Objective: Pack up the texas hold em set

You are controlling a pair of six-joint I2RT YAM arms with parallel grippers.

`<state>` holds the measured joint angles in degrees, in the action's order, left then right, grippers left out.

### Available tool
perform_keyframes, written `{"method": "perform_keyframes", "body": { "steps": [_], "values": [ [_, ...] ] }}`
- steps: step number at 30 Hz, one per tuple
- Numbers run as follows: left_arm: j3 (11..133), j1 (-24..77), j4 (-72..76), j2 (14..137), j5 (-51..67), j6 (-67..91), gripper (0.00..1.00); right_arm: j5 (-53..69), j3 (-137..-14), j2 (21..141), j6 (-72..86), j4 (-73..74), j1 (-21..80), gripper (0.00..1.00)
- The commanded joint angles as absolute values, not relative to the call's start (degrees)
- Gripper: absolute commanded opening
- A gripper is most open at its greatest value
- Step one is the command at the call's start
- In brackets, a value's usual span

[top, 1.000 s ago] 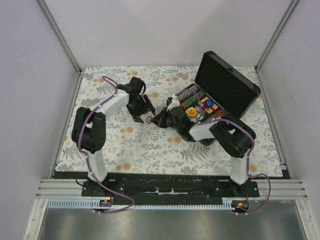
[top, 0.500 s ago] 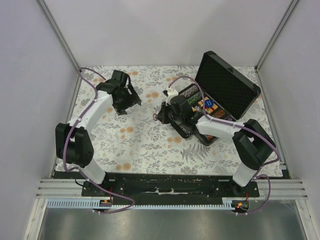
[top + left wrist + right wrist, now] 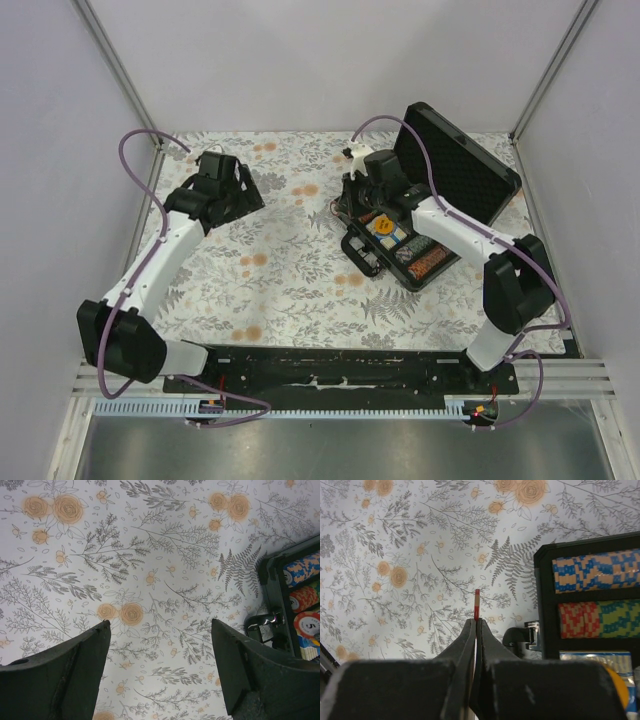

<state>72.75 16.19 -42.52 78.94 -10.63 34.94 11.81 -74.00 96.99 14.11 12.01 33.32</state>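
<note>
beside the case (image 3: 545, 630), with your right tool (image 3: 476, 624) pinched on the red chip (image 3: 477, 602), line it up over a chip row (image 3: 597, 616) before releasing; left tool (image 3: 161, 626) hangs wide.

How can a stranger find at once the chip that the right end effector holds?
Find the open black case at the far right of the flowered tablecloth. At the case's left edge hangs the right end effector. Pinched edge-on in it is a thin red chip, standing alone, unlike the chip rows lying inside the case.
</note>
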Motion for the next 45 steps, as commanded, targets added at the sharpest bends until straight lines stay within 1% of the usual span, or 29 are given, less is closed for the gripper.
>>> {"method": "perform_keyframes", "body": {
  "steps": [1,11,23,28,34,40,45],
  "values": [
    [69.79,16.17,-35.44,75.68,-12.66,30.59,0.87,14.24,-79.27,98.78,8.97,18.45,31.21,0.00],
    [70.31,16.17,-29.01,80.33,-8.53,32.52,0.87,7.73,-84.64,103.71,2.21,29.61,28.92,0.00],
    [74.88,16.17,-27.07,88.15,-0.26,34.37,0.82,-2.63,-84.73,105.55,-3.34,29.09,28.83,0.00],
    [74.71,16.08,-25.93,89.29,1.49,33.23,0.82,-1.32,-84.46,106.96,-4.83,26.81,28.92,0.00],
    [74.71,16.08,-24.87,90.26,2.72,33.05,0.81,-2.63,-85.34,108.37,-5.36,25.84,28.92,0.01],
    [73.83,16.00,-25.31,89.91,2.37,32.61,0.81,-4.74,-88.94,111.62,-4.22,28.03,28.92,0.17],
    [73.57,15.73,-25.75,89.65,2.02,32.26,0.81,-5.89,-89.21,110.66,-3.69,28.65,29.00,0.32]
  ]
}}
